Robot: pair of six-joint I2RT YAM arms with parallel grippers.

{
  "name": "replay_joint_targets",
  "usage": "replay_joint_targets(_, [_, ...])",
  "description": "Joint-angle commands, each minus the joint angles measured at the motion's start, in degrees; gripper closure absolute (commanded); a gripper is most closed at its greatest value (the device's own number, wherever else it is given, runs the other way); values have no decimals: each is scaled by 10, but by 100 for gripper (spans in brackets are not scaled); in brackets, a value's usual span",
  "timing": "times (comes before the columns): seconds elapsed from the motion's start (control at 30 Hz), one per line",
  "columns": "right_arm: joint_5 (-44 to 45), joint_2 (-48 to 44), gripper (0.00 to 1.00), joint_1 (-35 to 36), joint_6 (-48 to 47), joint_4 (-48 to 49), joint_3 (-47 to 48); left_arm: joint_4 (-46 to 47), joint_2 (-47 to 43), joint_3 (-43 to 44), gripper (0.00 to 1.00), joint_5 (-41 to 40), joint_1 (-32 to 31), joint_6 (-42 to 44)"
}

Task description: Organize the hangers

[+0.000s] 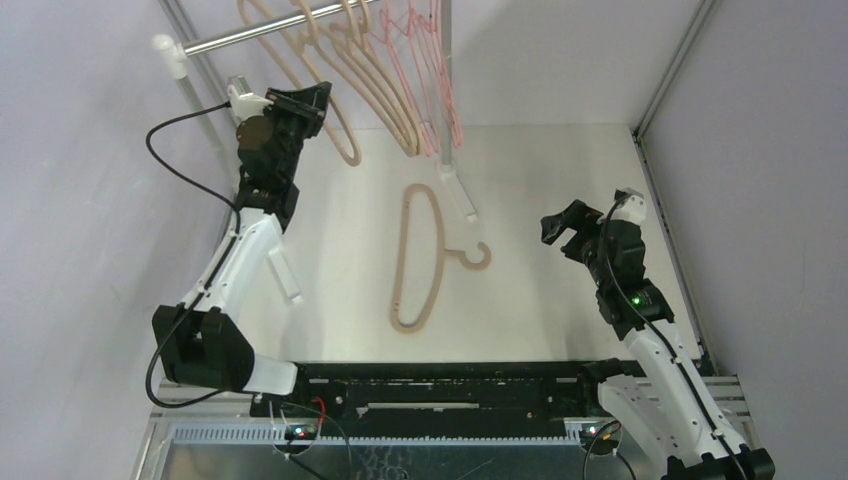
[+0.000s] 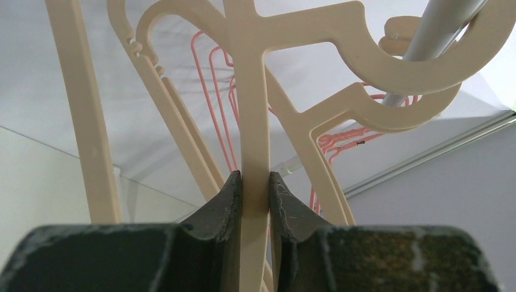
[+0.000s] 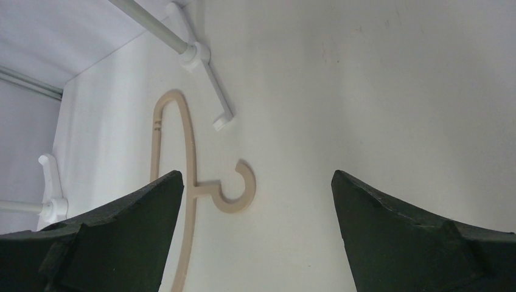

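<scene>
left gripper (image 1: 318, 102) is up at the rail (image 1: 270, 32), jaws clamped on the shoulder of the held beige hanger (image 2: 254, 121). In the left wrist view both pads (image 2: 226, 198) sit flat against the shoulder with no gap. The held hanger's hook curls round the rail; can't tell if it actually bears on it. The other beige hangers (image 1: 385, 100) hang on the rail just beside it, and the pink wire hangers (image 1: 445, 110) are bunched past them toward the right-hand post. From the left wrist the pink ones show behind the beige set. One loose beige hanger (image 1: 441, 235) lies flat on the table (image 1: 560, 150) around the middle, long axis running near-to-far, hook pointing right. It sits just on the near side of the rail stand's white foot (image 1: 462, 195) and looks apart from it. right gripper (image 1: 562, 228) hovers to the right of the loose hanger, well clear of it, jaws spread wide with nothing between them. In the right wrist view the loose hanger's hook shows on the table in the gap between the two fingers (image 3: 389, 225), with the white foot farther out.
</scene>
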Motion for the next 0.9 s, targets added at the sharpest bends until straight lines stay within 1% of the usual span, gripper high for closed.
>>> replay_joint_targets(0.0, [1, -10, 0, -3, -9, 13, 16, 13, 8, 12, 100, 0, 9, 0])
replay_joint_targets(0.13, [-3, -10, 0, -3, -7, 15, 15, -4, 3, 24, 100, 6, 10, 25])
replay_joint_targets(0.3, [-4, -3, 0, -3, -4, 17, 15, -28, -20, 31, 100, 29, 10, 83])
replay_joint_targets(0.33, [-7, -2, 0, -3, -4, 18, 14, -20, -27, 25, 95, 38, 10, 97])
replay_joint_targets(0.37, [-9, 0, 0, -3, -5, 19, 14, -13, -34, 18, 86, 44, 10, 103])
replay_joint_targets(0.43, [-14, 2, 0, -3, -2, 22, 12, -9, -45, 11, 64, 53, 11, 119])
replay_joint_targets(0.53, [-19, 1, 0, -3, -4, 21, 10, -11, -49, 16, 41, 74, 14, 129])
replay_joint_targets(0.6, [-18, -2, 0, -2, -7, 17, 10, -10, -46, 25, 32, 97, 16, 133])
replay_joint_targets(0.7, [-17, -10, 0, -2, -11, 13, 7, -7, -52, 28, 22, 119, 17, 133])
replay_joint_targets(0.73, [-16, -11, 0, -2, -11, 12, 6, -7, -60, 20, 17, 124, 17, 134])
replay_joint_targets(0.8, [-16, -14, 0, -2, -12, 14, 2, -3, -86, -8, 15, 129, 17, 137])
replay_joint_targets(0.87, [-18, -13, 0, -2, -12, 17, -2, -2, -125, -57, 18, 120, 17, 140])
